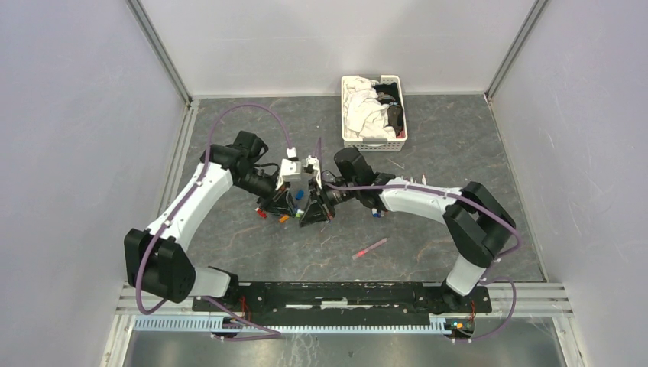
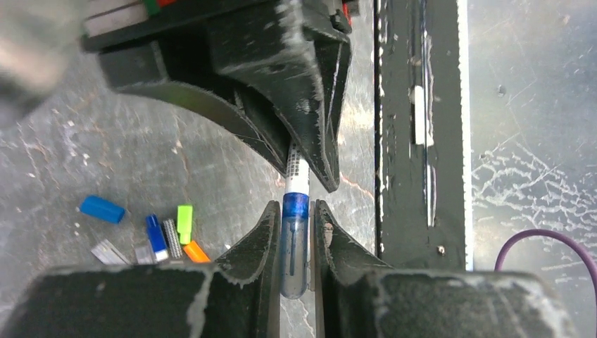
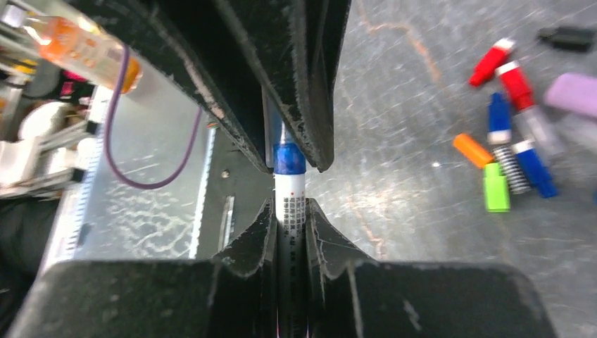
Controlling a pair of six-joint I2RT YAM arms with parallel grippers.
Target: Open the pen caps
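Both grippers meet over the middle of the table (image 1: 458, 153) on one pen (image 3: 289, 184), its long axis running left to right, straight from jaw to jaw. The left gripper (image 2: 294, 211) is clamped nearly shut on the blue cap (image 2: 294, 243), and the right gripper (image 3: 289, 211) is pinched on the white barrel. So the pull has to go along that line. Can't tell if the cap's loose yet, and from above the grippers hide it.

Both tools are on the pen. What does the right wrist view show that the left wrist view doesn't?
Right wrist only: red-ended pieces, a lilac cap and a black piece on the table, and the right tool shut on the white barrel.
Left wrist only: the blue cap at full length, clamped in the left tool.
Both: one pen bridging the two tools, with a green cap and an orange cap lying loose nearby.
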